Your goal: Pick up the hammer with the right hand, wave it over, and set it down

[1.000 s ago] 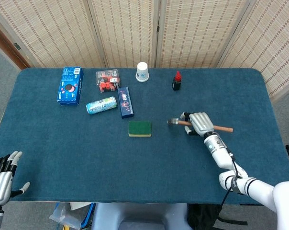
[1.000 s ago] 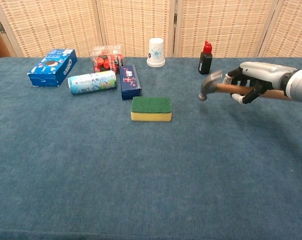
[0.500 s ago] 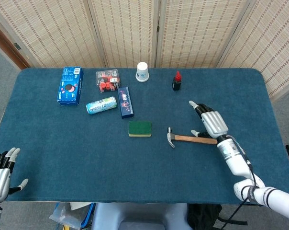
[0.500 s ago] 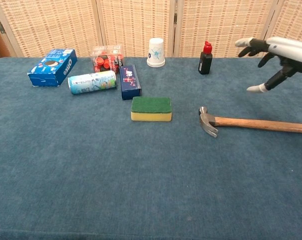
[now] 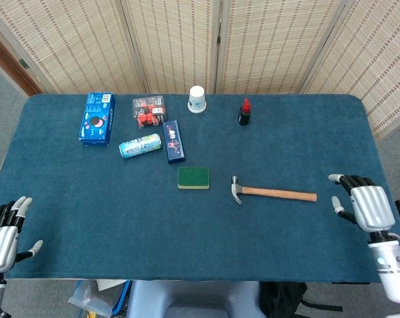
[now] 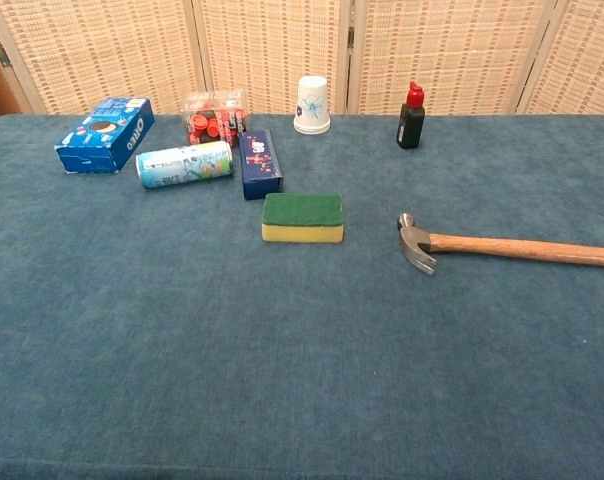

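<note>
The hammer [image 5: 273, 193] lies flat just left of the empty, spread-fingered right hand [image 5: 364, 204]; a careless sweep across the table could knock its handle.

The hammer [image 5: 271, 192] is lying flat on the table [image 5: 187, 252], its head pointing left and its handle running right toward my right hand [image 5: 365, 205], which is sitting apart from it at the table's right edge. The sponge [image 5: 194, 177] is lying just left of the hammer head. Behind the sponge, a long box [image 5: 174, 141] is lying beside a can [image 5: 140, 146], with a cookie box [image 5: 97, 118] furthest left. A clear box [image 5: 149, 110], a paper cup [image 5: 197, 99] and a small bottle [image 5: 244, 112] are standing along the back. My left hand [image 5: 4, 235] is resting at the near left corner.
</note>
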`<state>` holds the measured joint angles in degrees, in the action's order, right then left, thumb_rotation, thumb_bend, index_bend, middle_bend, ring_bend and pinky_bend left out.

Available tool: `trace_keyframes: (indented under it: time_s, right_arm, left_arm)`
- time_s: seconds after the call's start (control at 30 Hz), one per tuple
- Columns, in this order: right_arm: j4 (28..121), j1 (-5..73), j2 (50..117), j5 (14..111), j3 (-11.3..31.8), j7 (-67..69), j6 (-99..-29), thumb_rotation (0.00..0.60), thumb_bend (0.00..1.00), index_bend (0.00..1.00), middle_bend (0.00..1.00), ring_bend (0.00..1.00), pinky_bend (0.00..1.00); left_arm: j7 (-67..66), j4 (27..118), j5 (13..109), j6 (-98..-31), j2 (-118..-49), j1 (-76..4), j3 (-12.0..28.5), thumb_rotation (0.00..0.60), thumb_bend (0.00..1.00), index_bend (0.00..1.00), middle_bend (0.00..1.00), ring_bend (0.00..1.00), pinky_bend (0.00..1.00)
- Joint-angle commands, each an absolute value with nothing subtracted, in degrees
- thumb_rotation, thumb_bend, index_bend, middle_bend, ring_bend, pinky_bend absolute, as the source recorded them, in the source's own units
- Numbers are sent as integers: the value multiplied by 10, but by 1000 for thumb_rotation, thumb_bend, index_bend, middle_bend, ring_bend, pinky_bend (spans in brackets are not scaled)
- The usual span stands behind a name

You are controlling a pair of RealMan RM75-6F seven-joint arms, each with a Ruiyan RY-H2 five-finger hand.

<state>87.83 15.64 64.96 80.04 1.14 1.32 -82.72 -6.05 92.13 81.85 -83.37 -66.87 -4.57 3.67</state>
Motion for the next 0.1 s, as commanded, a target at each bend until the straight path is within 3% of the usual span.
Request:
trace_keyframes:
  time_s: [0.03,0.1]
  right_arm:
    - [886,113,635,820,-7,27,-873,600,420,313,391,327,338]
    - [882,100,634,827,-11,33,-885,600,420,317,393,328,338]
  left_arm:
    - [-64,930,822,-841,-669,-47,40,600,198,0,0,21,0]
    - [-65,935,826,-846,-669,-47,41,600,197,0,0,20,0]
